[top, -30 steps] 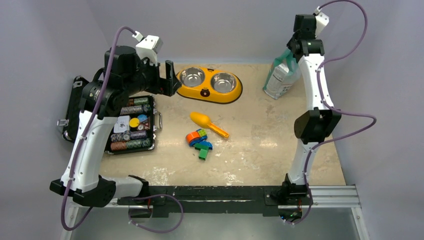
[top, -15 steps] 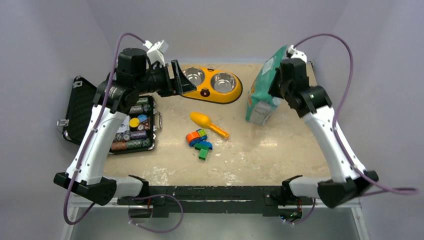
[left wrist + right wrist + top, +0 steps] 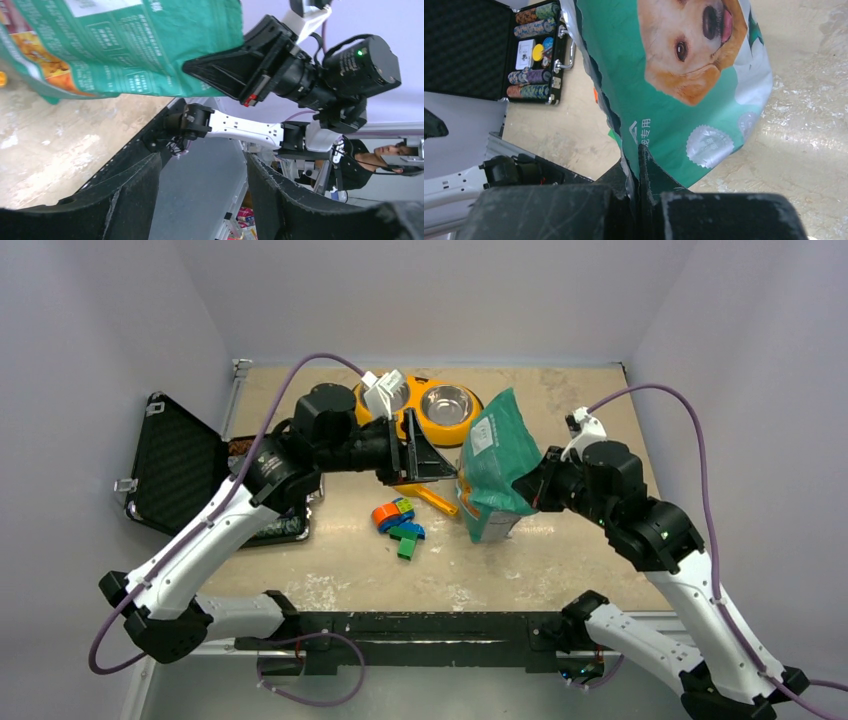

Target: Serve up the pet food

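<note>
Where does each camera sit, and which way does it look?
Top camera: high behind, looking down at the table; left arm and right arm show.
Left wrist camera: on the left arm, looking sideways past its open left hand at the right arm.
Right wrist camera: on the right arm, looking along the right hand, shut on the pet food bag.
All see the bag.

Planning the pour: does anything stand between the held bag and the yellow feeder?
Partly. The left gripper, open, sits beside the bag, and its wrist overlaps one side of the feeder in the top view. The bowl nearer the bag shows unobstructed.
</note>
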Motion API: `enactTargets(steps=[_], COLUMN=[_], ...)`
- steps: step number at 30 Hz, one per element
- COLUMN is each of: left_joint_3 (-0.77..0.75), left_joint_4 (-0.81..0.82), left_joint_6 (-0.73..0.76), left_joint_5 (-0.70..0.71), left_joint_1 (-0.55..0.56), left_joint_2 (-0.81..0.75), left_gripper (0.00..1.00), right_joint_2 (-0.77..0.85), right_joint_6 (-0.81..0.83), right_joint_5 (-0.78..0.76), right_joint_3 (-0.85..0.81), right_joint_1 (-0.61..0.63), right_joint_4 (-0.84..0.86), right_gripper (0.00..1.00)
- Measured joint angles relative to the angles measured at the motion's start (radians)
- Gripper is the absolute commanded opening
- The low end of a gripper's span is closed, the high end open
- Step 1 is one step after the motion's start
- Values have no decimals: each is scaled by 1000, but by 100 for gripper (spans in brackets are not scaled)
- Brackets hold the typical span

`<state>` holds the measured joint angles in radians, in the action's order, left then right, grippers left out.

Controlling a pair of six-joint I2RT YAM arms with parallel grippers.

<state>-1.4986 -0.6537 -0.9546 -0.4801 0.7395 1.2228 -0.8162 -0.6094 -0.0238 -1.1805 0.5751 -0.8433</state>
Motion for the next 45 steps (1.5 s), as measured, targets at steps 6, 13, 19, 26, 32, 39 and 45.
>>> enactTargets(steps=[6, 13, 19, 26, 32, 39, 45], left_joint_3=[-46, -288, -505, -640, -644, -676, -676], left_joint_4=[21, -76, -201, -259, -279, -279, -278], left_joint_6=[-41, -10, 48, 109, 141, 188, 221], left_joint_5=[95, 252, 365, 433, 463, 481, 441], left_joint_1=[106, 167, 205, 215, 219, 216, 195], left_joint_2=[45, 224, 390, 537, 571, 571, 571], left_gripper=[66, 66, 68, 77, 50, 15, 0], right_joint_2=[23, 4, -24, -94, -106, -83, -111], right_joint_6=[-5, -3, 53, 113, 166, 211, 222], right_joint_5=[53, 101, 132, 206, 268, 322, 298], right_joint_3=[37, 50, 24, -24, -49, -71, -155], right_joint_1=[1, 7, 8, 9, 13, 21, 23], right_joint_4=[40, 78, 72, 60, 48, 15, -67], right_gripper=[0, 0, 0, 8, 29, 36, 37])
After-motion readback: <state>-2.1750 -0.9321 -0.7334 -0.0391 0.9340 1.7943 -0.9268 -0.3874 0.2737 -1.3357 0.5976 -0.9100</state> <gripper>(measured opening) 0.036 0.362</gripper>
